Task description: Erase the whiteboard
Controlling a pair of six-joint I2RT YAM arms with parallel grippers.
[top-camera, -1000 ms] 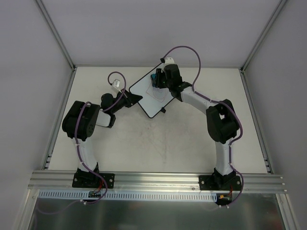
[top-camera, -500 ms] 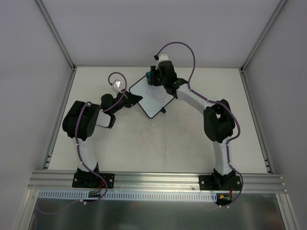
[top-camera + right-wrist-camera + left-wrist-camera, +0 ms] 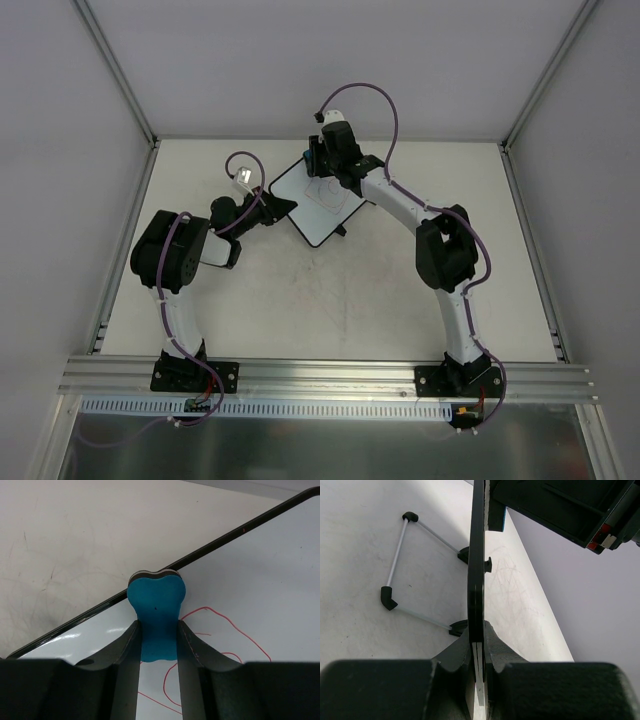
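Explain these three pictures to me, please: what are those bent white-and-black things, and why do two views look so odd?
Those are two jointed robots, a left arm and a right arm, bolted to a pale table. One picture looks down from above. The other two come from cameras on the wrists, hence the odd close-ups. The left end effector pinches the edge of a small black-framed whiteboard. The right end effector grips a blue eraser block, seemingly touching the board near its edge, beside a thin red scribble.

Whiteboard (image 3: 260, 570) cut off at right edge; red scribble (image 3: 227, 621) partly hidden behind right gripper (image 3: 159, 626).
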